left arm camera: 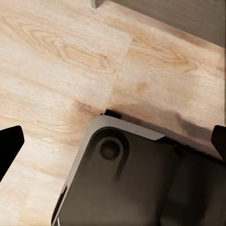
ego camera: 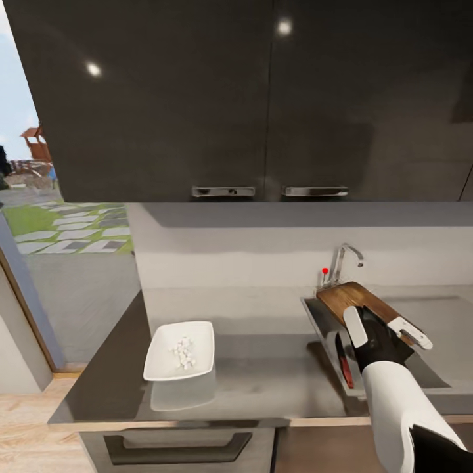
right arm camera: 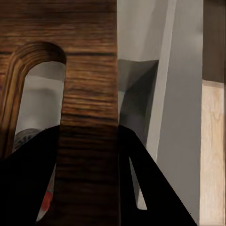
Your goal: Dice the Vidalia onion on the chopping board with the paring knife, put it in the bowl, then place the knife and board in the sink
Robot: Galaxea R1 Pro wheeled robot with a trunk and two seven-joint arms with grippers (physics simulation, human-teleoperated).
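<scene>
My right gripper (ego camera: 384, 330) is shut on the near end of the dark brown chopping board (ego camera: 348, 297), which slants over the grey sink (ego camera: 326, 328). In the right wrist view the board (right arm camera: 89, 70) fills the space between my black fingers (right arm camera: 150, 188), beside its cut-out handle slot. The paring knife (ego camera: 345, 369) lies in the basin along its left wall, red handle nearest me. A white square bowl (ego camera: 197, 335) on the countertop (ego camera: 263, 374) holds pale diced onion (ego camera: 184, 353). My left gripper (left arm camera: 113, 141) hangs open over the wooden floor.
A chrome tap (ego camera: 343, 257) with a red knob (ego camera: 324, 270) stands behind the sink. Dark wall cabinets (ego camera: 263, 98) hang overhead. The counter's left end borders a glass door. My dark base (left arm camera: 132, 183) sits under the left gripper.
</scene>
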